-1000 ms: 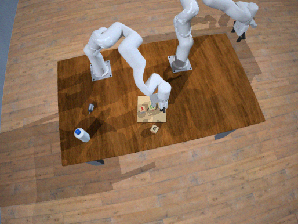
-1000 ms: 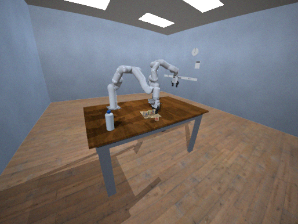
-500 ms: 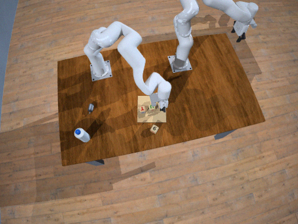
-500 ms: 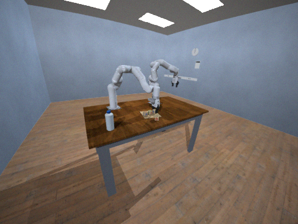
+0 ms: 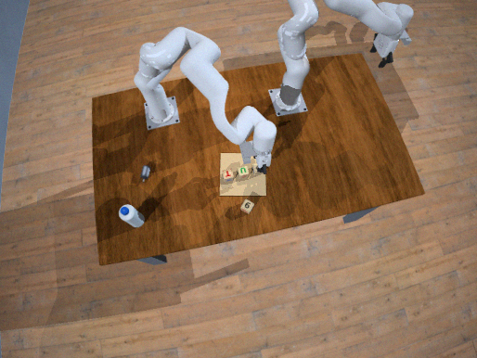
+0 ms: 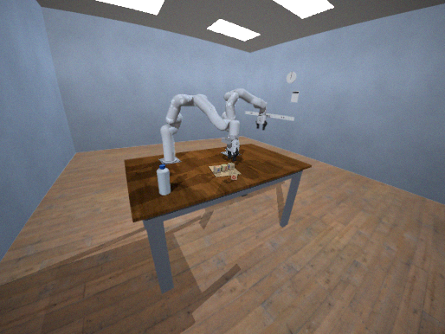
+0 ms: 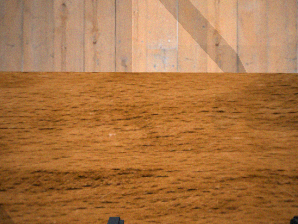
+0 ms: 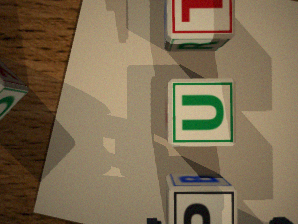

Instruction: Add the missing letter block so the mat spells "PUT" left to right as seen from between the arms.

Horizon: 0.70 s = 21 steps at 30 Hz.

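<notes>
Well, white bottle with blue cap [image 5: 134,218] [image 6: 164,182]: upright near the table edge, well away from my work.
Numeral block [image 5: 247,206] [image 6: 234,176] [image 8: 10,95]: just off the tan square mat [image 5: 232,189] [image 6: 225,174] [image 8: 90,60]; a wide sweep could clip it.
Red-lettered T cube [image 5: 227,174] [image 6: 217,170] [image 8: 202,17]: on the mat, letter up.
Green-lettered U cube [image 5: 243,171] [image 6: 224,168] [image 8: 202,113]: mid-row, gaps either side.
Black-lettered cube [image 5: 254,168] [image 6: 231,166] [image 8: 201,207]: at the row's end on the mat, presumably my P; its letter is cut off.
Right gripper [image 5: 262,170] [image 6: 233,157] [image 8: 218,221]: partly open by that cube, holding nothing; sideways drift while lifting could drag it crooked, and pushing the gap closed off-centre could twist it.
Left gripper [image 5: 380,56] [image 6: 261,126] [image 7: 205,220]: wide open, empty, well apart.
</notes>
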Motion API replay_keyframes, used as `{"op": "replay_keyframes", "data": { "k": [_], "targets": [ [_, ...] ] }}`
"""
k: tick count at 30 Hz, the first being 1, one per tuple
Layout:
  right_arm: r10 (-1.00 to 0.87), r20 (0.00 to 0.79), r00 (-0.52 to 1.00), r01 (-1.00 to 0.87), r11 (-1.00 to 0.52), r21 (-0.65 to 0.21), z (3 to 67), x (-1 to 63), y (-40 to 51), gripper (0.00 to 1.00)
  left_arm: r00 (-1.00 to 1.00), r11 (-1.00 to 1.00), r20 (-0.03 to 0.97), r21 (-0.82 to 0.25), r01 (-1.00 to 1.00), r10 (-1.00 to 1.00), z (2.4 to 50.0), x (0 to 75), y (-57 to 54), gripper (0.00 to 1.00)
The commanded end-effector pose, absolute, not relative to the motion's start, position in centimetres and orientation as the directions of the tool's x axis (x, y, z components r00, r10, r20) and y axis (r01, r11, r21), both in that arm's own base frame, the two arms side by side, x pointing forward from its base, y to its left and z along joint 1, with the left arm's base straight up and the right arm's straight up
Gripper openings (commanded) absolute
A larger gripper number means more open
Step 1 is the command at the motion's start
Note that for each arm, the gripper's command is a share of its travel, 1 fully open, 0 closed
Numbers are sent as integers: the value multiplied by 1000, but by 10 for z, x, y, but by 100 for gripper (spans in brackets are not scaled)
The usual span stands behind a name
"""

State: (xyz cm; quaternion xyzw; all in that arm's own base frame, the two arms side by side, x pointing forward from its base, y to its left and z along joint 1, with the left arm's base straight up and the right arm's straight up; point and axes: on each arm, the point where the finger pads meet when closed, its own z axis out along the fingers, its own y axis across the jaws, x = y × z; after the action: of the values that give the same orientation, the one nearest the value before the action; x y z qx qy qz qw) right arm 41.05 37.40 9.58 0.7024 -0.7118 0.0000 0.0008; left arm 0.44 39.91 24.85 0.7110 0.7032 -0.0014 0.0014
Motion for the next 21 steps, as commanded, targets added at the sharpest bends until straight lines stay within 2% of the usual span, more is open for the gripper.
{"op": "replay_keyframes", "data": {
  "k": [1,7,8,21],
  "targets": [
    [-1000,0,-13,-1000,13,0,111,411,374,62,11,-11,0,0,1000,1000,250,4,400,100],
    [-1000,0,-13,-1000,13,0,116,411,374,62,11,-11,0,0,1000,1000,250,4,400,100],
    [-1000,0,-13,-1000,13,0,116,411,374,100,11,-11,0,0,1000,1000,250,4,400,100],
    [-1000,0,-13,-1000,13,0,116,411,374,100,11,-11,0,0,1000,1000,250,4,400,100]
  ]
}}
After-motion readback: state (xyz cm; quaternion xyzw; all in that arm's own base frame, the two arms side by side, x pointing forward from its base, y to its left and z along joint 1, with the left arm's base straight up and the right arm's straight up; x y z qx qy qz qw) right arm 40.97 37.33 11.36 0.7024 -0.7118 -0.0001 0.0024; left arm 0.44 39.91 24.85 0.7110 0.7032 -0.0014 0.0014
